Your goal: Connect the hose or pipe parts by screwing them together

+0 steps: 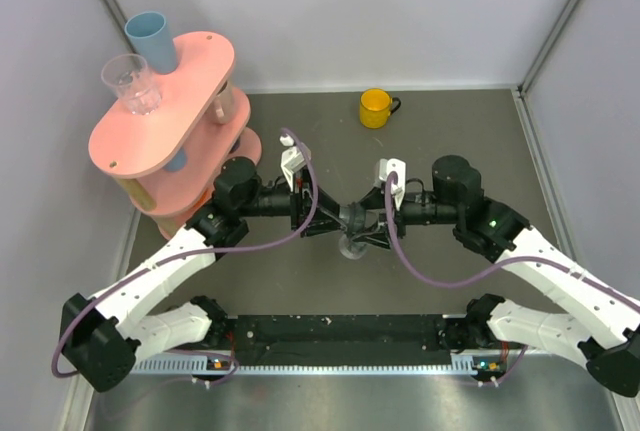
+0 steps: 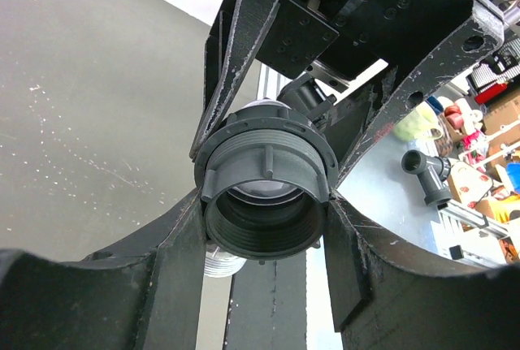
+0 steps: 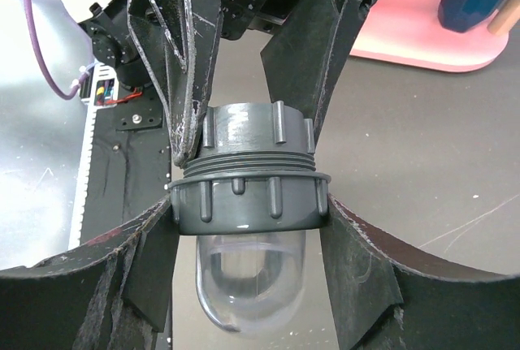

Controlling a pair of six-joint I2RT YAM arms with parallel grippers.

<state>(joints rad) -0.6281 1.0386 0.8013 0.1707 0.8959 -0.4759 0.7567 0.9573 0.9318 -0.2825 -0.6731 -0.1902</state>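
Centre of the tabletop (image 1: pixel 300 291), between my two arms. My left fingers (image 2: pixel 175 244) pinch the dark grey ribbed nut (image 2: pixel 264 204) from both sides. My right fingers (image 3: pixel 357 261) pinch the grey collar (image 3: pixel 248 200) of the clear-domed pipe piece (image 3: pixel 252 285). Nut and collar sit end to end, touching, with thread showing between them. A yellow mug (image 1: pixel 375 108) stands well apart, near the far wall.

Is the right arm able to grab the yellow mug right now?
Probably not yet. The right pincer is clamped on the fitting, which the left pincer grips too. Nothing stands between it and the mug, so once it lets go, the way looks free.
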